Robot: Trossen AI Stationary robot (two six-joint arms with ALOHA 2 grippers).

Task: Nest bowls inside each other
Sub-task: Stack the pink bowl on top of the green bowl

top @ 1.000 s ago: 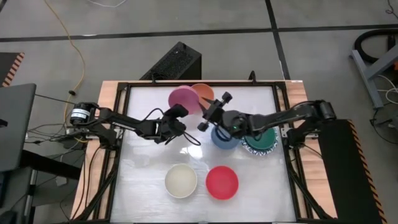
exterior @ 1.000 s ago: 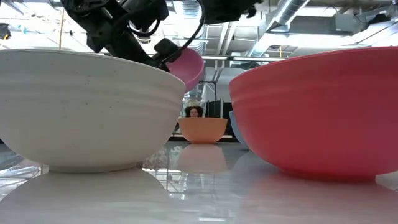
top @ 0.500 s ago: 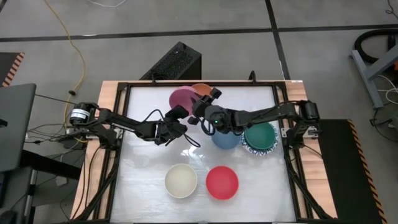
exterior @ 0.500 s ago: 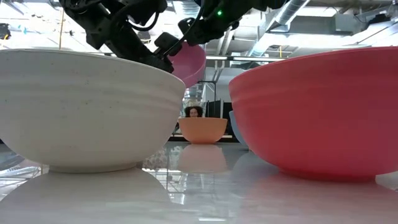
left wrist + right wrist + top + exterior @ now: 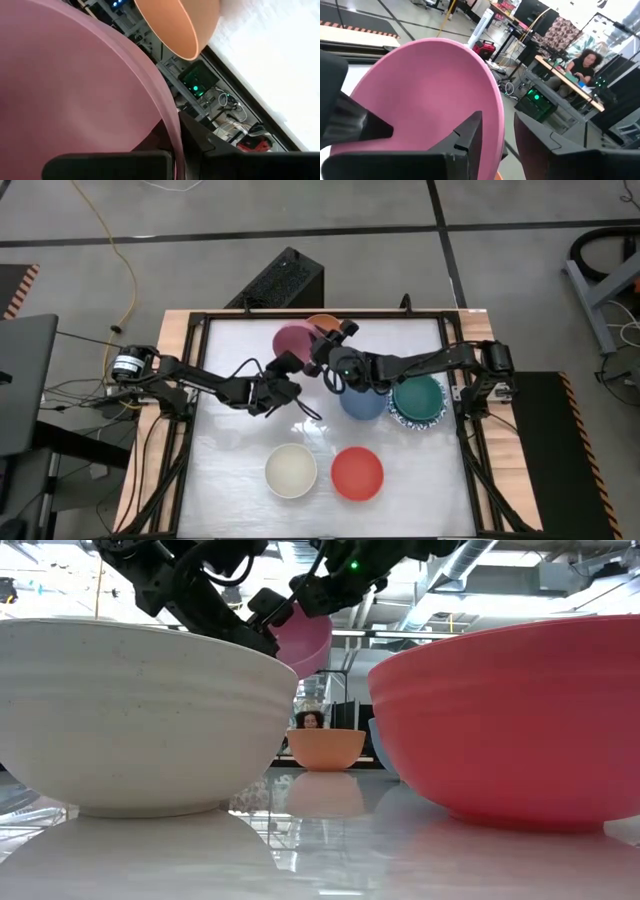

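A pink bowl [image 5: 293, 340] hangs tilted above the table's far middle, with my left gripper [image 5: 285, 364] shut on its near rim. My right gripper [image 5: 318, 348] stands open at the bowl's right rim. One finger [image 5: 470, 135] is over the bowl's inside and the other [image 5: 540, 142] is outside. I cannot tell whether they touch it. Behind it an orange bowl [image 5: 326, 323] rests on its base. On the table also stand a blue bowl [image 5: 362, 402], a green bowl [image 5: 418, 398] nested in a blue-patterned one, a cream bowl [image 5: 291, 470] and a red bowl [image 5: 357, 473]. My left gripper pinches the pink bowl's wall at the rim [image 5: 169, 125], on the bowl's near side. One finger [image 5: 107, 165] is inside the bowl and one [image 5: 215, 155] outside. The fingers come nearly level from the table's near left. The bowl is lifted clear of the table and tilted [image 5: 310, 640].
The table's black frame [image 5: 200, 320] runs along the edges. A person [image 5: 580, 65] sits at a desk in the room beyond the table. Bare table top lies at the left [image 5: 230, 440] and between the near bowls and the far ones.
My right gripper has moved toward the table's left and far edge, from over the blue bowl to the pink bowl's right rim, and has sunk a little. Its fingers now stand on either side of that rim. The pink bowl stays lifted in my left gripper.
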